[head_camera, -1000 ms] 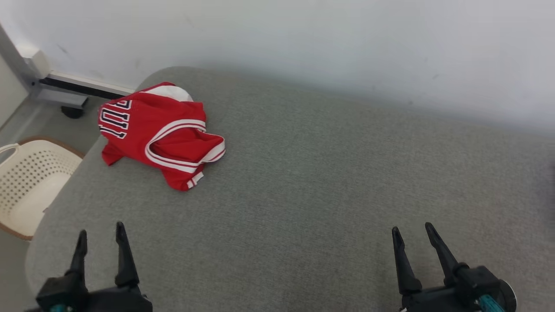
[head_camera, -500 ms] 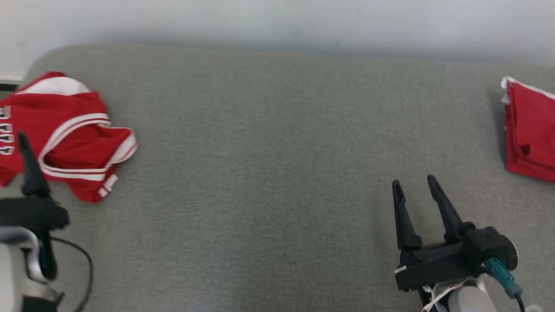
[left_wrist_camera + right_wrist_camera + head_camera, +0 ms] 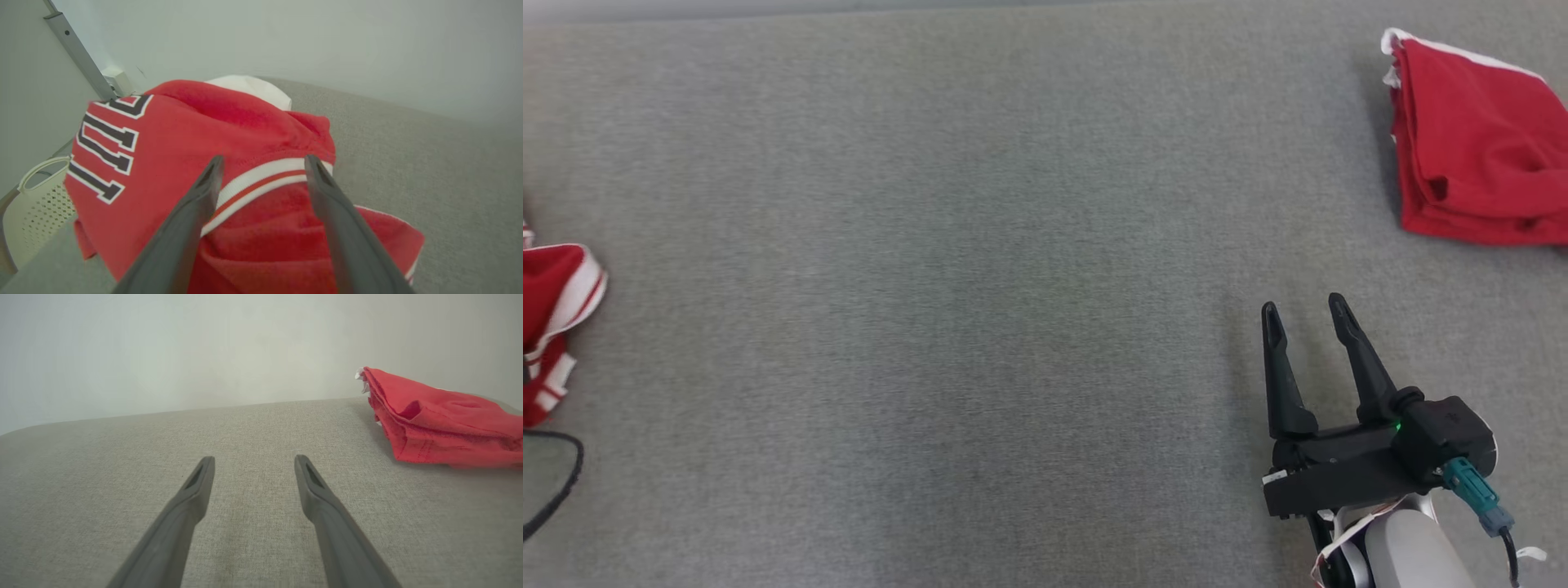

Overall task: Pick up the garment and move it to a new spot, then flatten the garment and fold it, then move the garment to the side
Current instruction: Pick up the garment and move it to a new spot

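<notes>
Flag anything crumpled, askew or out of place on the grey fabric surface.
The red jersey with white trim and dark lettering lies bunched in a heap, not flat, near the left end of the grey fabric surface. The folded red garment at the right end looks tidy, its layers slightly uneven.

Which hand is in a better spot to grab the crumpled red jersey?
Left. The left hand is open and aimed right at the crumpled jersey, fingers either side of its white stripe. The right hand is open over bare grey cushion, far away.
</notes>
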